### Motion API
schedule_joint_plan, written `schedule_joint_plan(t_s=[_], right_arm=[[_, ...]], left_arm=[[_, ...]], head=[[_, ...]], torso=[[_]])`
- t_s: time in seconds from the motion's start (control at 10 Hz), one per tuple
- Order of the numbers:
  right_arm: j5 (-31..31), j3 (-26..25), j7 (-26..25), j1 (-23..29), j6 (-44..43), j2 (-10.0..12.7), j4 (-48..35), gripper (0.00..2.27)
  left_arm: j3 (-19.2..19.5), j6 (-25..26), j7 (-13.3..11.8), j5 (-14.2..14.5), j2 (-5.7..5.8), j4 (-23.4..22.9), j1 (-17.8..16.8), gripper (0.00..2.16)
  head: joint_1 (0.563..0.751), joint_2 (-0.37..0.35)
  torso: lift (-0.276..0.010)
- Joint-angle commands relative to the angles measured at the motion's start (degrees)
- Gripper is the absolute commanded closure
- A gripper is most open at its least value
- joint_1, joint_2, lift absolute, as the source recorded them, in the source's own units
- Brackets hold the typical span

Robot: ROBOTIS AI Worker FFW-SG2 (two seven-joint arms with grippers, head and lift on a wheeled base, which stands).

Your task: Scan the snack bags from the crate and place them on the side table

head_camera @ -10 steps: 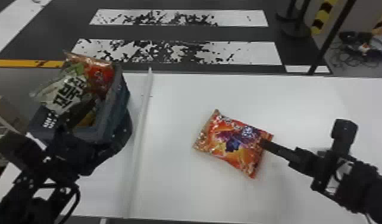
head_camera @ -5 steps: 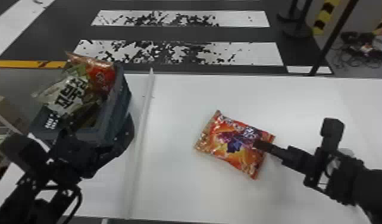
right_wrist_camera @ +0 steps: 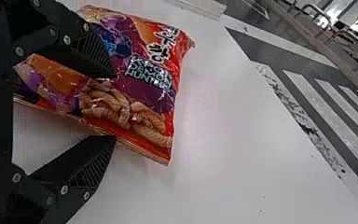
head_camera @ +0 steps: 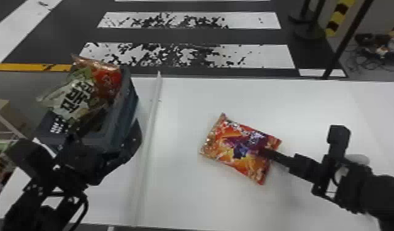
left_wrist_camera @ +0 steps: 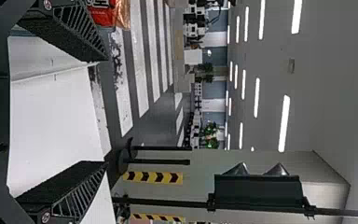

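In the head view, an orange, red and purple snack bag (head_camera: 241, 147) lies on the white table (head_camera: 187, 190), with my right gripper (head_camera: 264, 152) at its right part. In the right wrist view, my right gripper (right_wrist_camera: 115, 106) is open; one finger is over the printed face of the bag (right_wrist_camera: 144, 84), the other at its edge. The grey-blue crate (head_camera: 125, 113) at left holds a whitish-green bag (head_camera: 78, 96) and a red bag (head_camera: 109, 78). My left gripper (head_camera: 78, 156) is at the crate's near side; the left wrist view shows the left gripper (left_wrist_camera: 105, 112) open, nothing between its fingertips.
A raised white strip (head_camera: 148, 129) runs along the table between the crate and the lone bag. Beyond the far edge lies a floor with a striped crossing (head_camera: 190, 55). A dark pole (head_camera: 346, 40) stands behind the table at right.
My right gripper has shifted slightly left, farther over the bag, which lies in about the same place. My left arm shows a little farther right, and so does the crate.
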Motion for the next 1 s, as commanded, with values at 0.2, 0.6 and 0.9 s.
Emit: schedule_joint_plan(t_s=[0.2, 0.6, 0.9], right_arm=[[-1.5, -2.0, 2.2, 1.2, 0.0, 0.0, -2.4, 2.16], [-1.3, -2.2, 3.4, 3.9, 1.6, 0.2, -8.3, 2.20], [6.4, 1.8, 3.9, 7.3, 4.0, 0.1, -16.3, 0.12]], left_arm=[[0.4, 0.0, 0.0, 0.0, -0.15, 0.1, 0.0, 0.08], [0.3, 0.2, 0.0, 0.4, -0.15, 0.3, -0.2, 0.08], [0.3, 0.5, 0.0, 0.6, -0.15, 0.4, -0.3, 0.08]], head=[[0.695, 0.068], [0.695, 0.062], [0.695, 0.074]], torso=[[-0.094], [-0.094], [-0.094]])
